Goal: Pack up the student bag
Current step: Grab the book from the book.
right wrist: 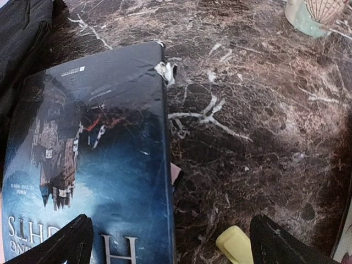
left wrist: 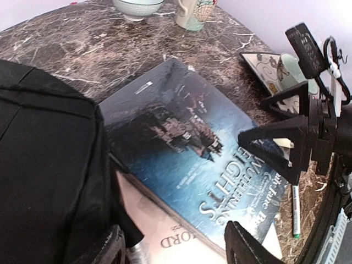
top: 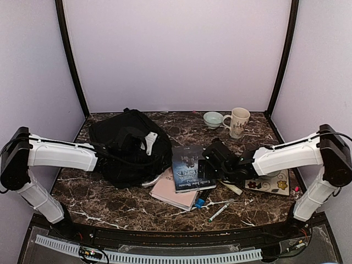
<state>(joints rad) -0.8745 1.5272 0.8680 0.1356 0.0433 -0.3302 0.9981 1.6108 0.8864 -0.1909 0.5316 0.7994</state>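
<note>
While the left gripper (left wrist: pixel 175 243), half open and empty, sits at the bag's (top: pixel 118 144) 3 o'clock edge, the wide-open, empty right gripper (right wrist: pixel 173 231) has the book (top: pixel 188 166), long axis 12-to-6, at its 9 o'clock.

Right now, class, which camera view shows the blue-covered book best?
Left wrist: the blue-covered book appears large, title legible. Top external shows it small and distant; right wrist shows only part of its cover.
</note>
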